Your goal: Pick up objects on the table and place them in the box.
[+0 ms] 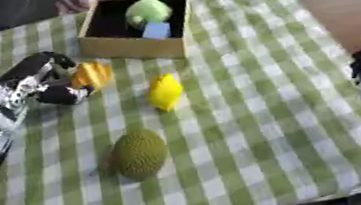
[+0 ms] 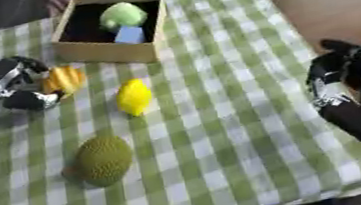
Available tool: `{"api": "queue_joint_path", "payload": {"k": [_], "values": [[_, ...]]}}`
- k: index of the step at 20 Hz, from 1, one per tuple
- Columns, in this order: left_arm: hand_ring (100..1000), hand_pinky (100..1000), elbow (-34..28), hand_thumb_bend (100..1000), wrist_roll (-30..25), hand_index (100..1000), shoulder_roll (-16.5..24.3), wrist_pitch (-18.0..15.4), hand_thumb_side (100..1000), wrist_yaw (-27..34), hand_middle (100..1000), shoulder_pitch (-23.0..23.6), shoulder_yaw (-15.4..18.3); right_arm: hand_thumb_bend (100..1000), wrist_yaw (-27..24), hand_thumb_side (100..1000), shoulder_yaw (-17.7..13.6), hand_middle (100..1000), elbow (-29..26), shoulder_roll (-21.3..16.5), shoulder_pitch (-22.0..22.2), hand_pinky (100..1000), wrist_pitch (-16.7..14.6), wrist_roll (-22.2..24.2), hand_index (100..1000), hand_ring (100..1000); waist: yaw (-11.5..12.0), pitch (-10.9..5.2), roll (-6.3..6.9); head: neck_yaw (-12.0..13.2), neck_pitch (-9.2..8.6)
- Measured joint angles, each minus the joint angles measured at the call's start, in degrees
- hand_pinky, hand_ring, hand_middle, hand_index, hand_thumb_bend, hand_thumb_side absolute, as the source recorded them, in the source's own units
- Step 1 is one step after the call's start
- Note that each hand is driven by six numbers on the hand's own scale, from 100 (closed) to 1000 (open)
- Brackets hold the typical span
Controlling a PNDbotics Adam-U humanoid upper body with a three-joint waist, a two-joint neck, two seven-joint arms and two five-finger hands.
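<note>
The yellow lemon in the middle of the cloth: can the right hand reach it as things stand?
Probably yes. The lemon lies alone on bare cloth, and nothing stands between it and the right hand.

green-checked tablecloth (image 1: pixel 250 130), yellow lemon (image 1: pixel 165 91), tan box (image 1: pixel 132 45)

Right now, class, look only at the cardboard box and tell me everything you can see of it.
The cardboard box is rectangular, tan on the outside, with an open top and a dark inside. It stands upright at the far end of the green checked tablecloth. Inside lie a light green rounded object and a small pale blue block, close together. Neither hand touches the box; the left hand, holding an orange object, is just in front of it.
</note>
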Motion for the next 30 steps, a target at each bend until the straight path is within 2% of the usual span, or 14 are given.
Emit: {"api": "queue_joint_path", "payload": {"k": [6, 11, 16, 19, 23, 30], "values": [[676, 728, 1.2, 346, 0.4, 810, -1.1, -0.6, 400, 0.9, 738, -0.8, -0.4, 100, -0.1, 387, 0.0, 634, 0.0, 0.0, 0.0, 618, 0.0, 0.0, 849, 660, -0.2, 0.0, 0.0, 0.2, 0.03], [611, 691, 1.0, 279, -0.6, 757, -1.4, -1.6, 283, 1.2, 661, -1.0, -1.1, 100, -0.2, 386, 0.0, 634, 0.0, 0.0, 0.0, 617, 0.0, 0.0, 848, 659, -0.2, 0.0, 0.0, 0.3, 0.03], [523, 633, -0.3, 178, -0.6, 666, -1.6, -2.0, 138, 1.1, 554, -1.0, -1.8, 100, -0.2, 386, 0.0, 634, 0.0, 0.0, 0.0, 617, 0.0, 0.0, 848, 660, -0.2, 0.0, 0.0, 0.2, 0.04], [462, 581, -1.7, 107, 0.4, 592, -1.6, -1.9, 123, 0.7, 484, -0.7, -1.9, 100, -0.2, 388, 0.0, 634, 0.0, 0.0, 0.0, 617, 0.0, 0.0, 847, 661, -0.2, 0.0, 0.0, 0.1, 0.04], [427, 551, -5.9, 100, 2.9, 547, -0.9, -1.3, 130, 0.9, 449, 0.4, -1.9, 100, -0.2, 386, 0.0, 634, 0.0, 0.0, 0.0, 617, 0.0, 0.0, 847, 661, -0.1, 0.0, 0.0, -0.3, 0.05], [425, 555, -19.0, 100, 3.4, 543, 4.7, -0.2, 123, 3.6, 447, 1.8, -1.3, 100, -0.2, 391, 0.0, 634, 0.0, 0.0, 0.0, 616, 0.0, -0.1, 847, 661, -0.3, 0.0, 0.0, -0.9, 0.05]]}}
